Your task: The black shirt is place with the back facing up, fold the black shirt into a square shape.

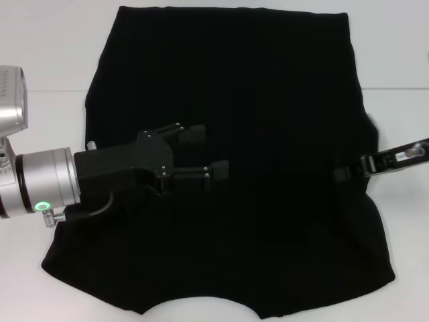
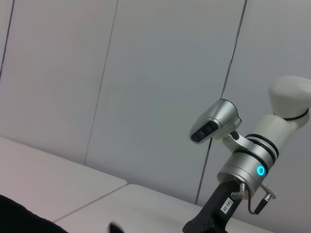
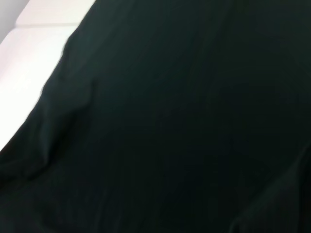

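Head view: we see large plain matte black fabric shirt (image 1: 268, 100) spread flat on white table (image 1: 47, 60), curved neckline at near edge. Our left gripper (image 1: 204, 155) hovers over shirt's left-middle, fingers spread, holding nothing. Right gripper (image 1: 347, 173) at shirt's right edge; we cannot tell its state.

Left wrist view: grey wall panels (image 2: 146, 73), right arm (image 2: 248, 160), table.

Right wrist view: shirt fabric fills frame, table strip beside it.
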Controlling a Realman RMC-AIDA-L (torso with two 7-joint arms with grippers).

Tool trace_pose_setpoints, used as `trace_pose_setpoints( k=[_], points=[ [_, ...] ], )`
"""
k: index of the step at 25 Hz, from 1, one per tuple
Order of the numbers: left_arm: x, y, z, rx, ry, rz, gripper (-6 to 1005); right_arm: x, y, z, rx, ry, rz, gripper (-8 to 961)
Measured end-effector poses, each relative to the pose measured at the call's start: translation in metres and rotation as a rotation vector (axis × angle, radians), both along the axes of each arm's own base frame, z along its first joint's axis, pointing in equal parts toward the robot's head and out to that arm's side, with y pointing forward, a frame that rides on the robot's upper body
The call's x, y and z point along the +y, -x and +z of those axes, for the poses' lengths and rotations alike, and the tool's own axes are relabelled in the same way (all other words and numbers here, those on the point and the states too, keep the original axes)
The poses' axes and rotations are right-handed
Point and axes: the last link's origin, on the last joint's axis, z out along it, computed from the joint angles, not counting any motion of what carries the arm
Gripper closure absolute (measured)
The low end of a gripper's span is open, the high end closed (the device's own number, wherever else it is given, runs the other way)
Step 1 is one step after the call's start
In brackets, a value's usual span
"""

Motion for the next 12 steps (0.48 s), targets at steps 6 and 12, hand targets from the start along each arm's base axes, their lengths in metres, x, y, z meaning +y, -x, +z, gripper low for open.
trace_pose_setpoints(
  k=[6,12],
  points=[
    [0.003,0.002,0.002,0.010,-0.012,0.008,92,0.007,0.018,-0.011,-0.019,0.027,0.027,946],
    [0.004,0.003,0.004,0.007,-0.027,0.020,93,0.006,0.024,-0.012,-0.007,0.046,0.038,928]
  ],
)
